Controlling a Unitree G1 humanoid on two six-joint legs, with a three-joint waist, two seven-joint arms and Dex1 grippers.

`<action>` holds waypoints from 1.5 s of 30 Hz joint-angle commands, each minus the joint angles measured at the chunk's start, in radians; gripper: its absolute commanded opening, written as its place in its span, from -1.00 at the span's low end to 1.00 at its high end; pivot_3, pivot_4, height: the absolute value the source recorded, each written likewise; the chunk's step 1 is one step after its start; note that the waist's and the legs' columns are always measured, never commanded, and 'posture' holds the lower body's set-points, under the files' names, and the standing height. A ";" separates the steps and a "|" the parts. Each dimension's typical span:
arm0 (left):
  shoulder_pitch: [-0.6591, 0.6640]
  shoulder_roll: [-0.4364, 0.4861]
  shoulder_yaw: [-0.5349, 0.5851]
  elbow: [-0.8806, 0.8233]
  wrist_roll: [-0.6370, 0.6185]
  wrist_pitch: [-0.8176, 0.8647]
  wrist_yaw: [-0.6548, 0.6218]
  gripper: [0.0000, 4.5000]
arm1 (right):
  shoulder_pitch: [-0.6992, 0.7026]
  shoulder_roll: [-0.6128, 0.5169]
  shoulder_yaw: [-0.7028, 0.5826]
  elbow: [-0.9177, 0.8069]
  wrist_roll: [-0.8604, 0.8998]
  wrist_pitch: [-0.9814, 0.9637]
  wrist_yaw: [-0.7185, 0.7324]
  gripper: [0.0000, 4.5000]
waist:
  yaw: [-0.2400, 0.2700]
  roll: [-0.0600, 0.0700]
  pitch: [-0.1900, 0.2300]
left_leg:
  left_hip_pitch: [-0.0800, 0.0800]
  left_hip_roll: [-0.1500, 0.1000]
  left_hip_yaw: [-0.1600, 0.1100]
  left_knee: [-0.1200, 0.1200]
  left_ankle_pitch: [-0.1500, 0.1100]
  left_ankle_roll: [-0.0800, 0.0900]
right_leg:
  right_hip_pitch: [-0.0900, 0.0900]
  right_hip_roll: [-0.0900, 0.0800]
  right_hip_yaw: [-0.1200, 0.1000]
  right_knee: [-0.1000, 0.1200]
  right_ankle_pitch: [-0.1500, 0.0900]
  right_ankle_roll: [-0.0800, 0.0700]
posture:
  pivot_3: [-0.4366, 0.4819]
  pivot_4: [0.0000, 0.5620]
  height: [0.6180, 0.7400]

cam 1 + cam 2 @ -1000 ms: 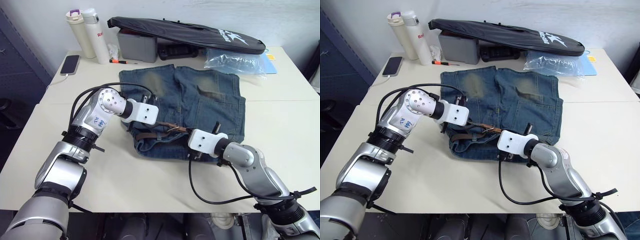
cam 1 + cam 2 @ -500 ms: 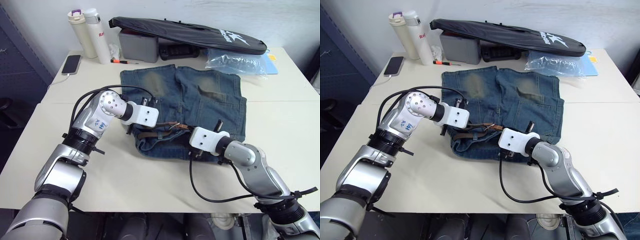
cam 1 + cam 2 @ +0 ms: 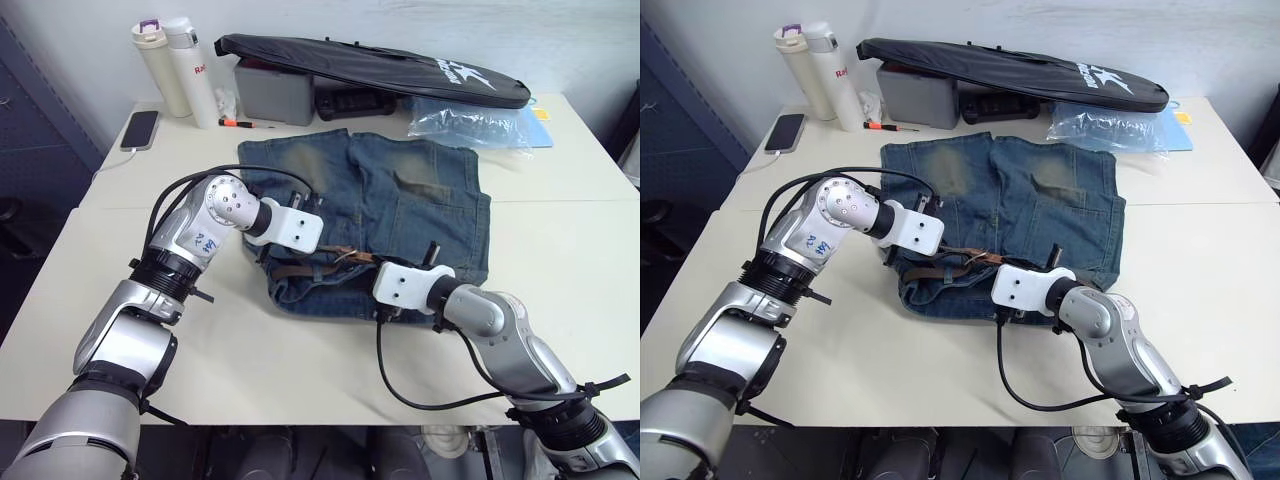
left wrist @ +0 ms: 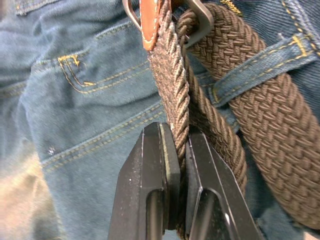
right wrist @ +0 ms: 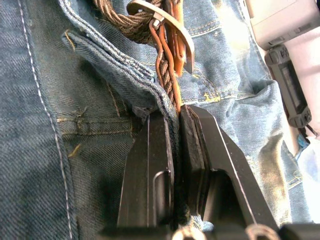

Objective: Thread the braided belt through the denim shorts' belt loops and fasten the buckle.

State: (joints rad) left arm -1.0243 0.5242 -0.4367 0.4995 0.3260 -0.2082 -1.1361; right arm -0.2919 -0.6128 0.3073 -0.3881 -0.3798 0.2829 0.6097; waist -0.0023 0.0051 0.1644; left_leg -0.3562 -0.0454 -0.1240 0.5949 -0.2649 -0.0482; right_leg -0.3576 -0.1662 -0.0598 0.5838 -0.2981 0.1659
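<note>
The faded blue denim shorts (image 3: 400,200) lie flat on the table, waistband toward me. Along that waistband runs the brown braided belt (image 3: 300,270), passing under a belt loop (image 4: 260,65). Its silver buckle (image 4: 200,22) sits near the middle of the waistband, with a strap end passing through it. My left gripper (image 4: 181,137) is shut on the braided strap just short of the buckle. From the other side, my right gripper (image 5: 176,117) is shut on the belt strap right below the buckle (image 5: 165,22), over the waistband edge.
A long black zipped bag (image 3: 370,70) rests on a grey box (image 3: 275,95) at the back. Two bottles (image 3: 175,70) and a phone (image 3: 140,128) are at the back left. A clear plastic bag (image 3: 470,125) lies at the back right.
Both grippers have stayed almost in place at the waistband, each still holding the belt. The shorts have not moved.
</note>
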 commanded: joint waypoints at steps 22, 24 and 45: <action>-0.094 -0.179 -0.006 0.057 -0.030 0.028 -0.023 -1.00 | -0.018 0.039 -0.006 -0.032 -0.018 -0.020 0.028 -0.99 | 0.001 0.000 0.000 | 0.000 0.000 0.001 0.001 0.000 0.000 | 0.000 0.000 0.000 0.000 0.000 0.000 | -0.05 -0.47 1.00; -0.089 -0.192 -0.003 0.043 -0.041 0.060 -0.037 -1.00 | -0.018 0.042 -0.007 -0.032 -0.018 -0.020 0.028 -0.99 | 0.002 0.000 0.000 | 0.000 0.000 0.001 0.001 0.000 0.000 | 0.000 0.000 0.000 0.000 0.000 0.000 | -0.05 -0.47 1.00; -0.029 -0.256 0.040 -0.105 -0.080 0.431 -0.130 -1.00 | -0.008 0.075 -0.017 -0.027 -0.006 -0.009 0.050 -0.99 | 0.002 0.000 0.000 | 0.000 0.000 0.000 0.001 0.000 0.000 | 0.000 0.000 0.001 0.001 0.000 0.000 | -0.05 -0.47 1.00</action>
State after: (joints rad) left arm -1.0467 0.3430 -0.3883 0.4834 0.3349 0.2247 -1.2347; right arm -0.2803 -0.5723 0.2669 -0.3837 -0.4086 0.3040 0.6627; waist -0.0002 0.0050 0.1642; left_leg -0.3563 -0.0455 -0.1236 0.5961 -0.2650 -0.0479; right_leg -0.3575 -0.1662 -0.0592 0.5845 -0.2981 0.1659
